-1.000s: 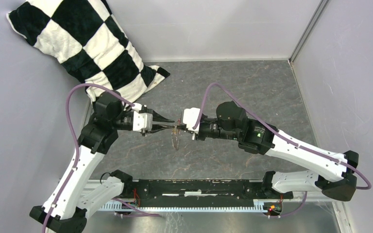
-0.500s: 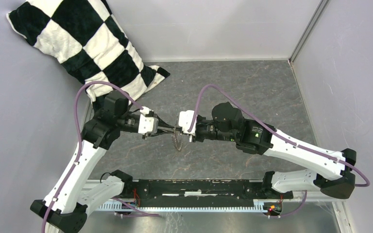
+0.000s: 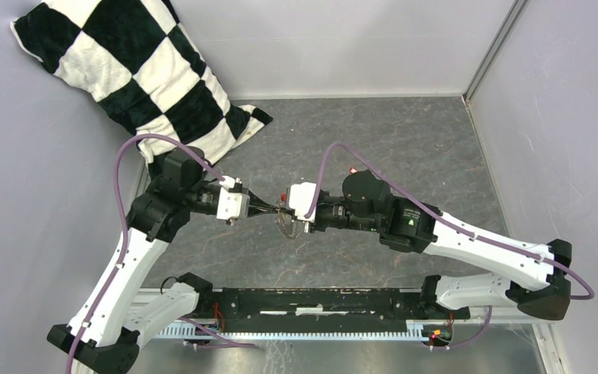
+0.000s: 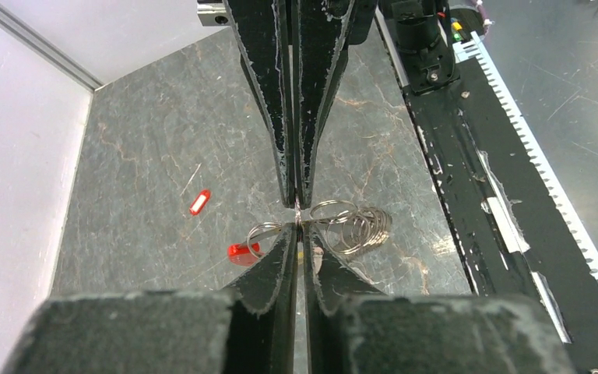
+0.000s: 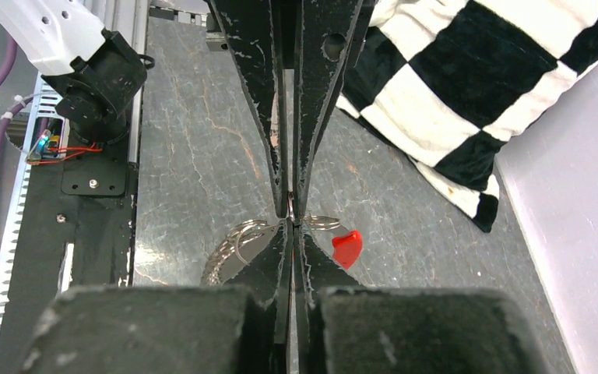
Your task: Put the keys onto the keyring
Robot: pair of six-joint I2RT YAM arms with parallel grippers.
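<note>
Surface: grey marbled table (image 3: pixel 405 148).
Room: pale walls (image 3: pixel 342 47); checkered pillow (image 3: pixel 132 70) in far-left corner.
Left gripper (image 4: pixel 299 227): pinched on keyring (image 4: pixel 350 227), off the table.
Right gripper (image 5: pixel 292 222): clamped on keyring too.
Red-white key (image 4: pixel 199 202): on table, apart.

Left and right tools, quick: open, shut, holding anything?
Left tool: shut, pinching the keyring by its wire.
Right tool: shut, gripping the same keyring, tip to tip with the left.

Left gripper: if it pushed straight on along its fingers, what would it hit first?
The keyring wire sits right at the left gripper tips. Just beyond it is the right gripper, its fingers pointing back tip to tip. No free path ahead.
</note>
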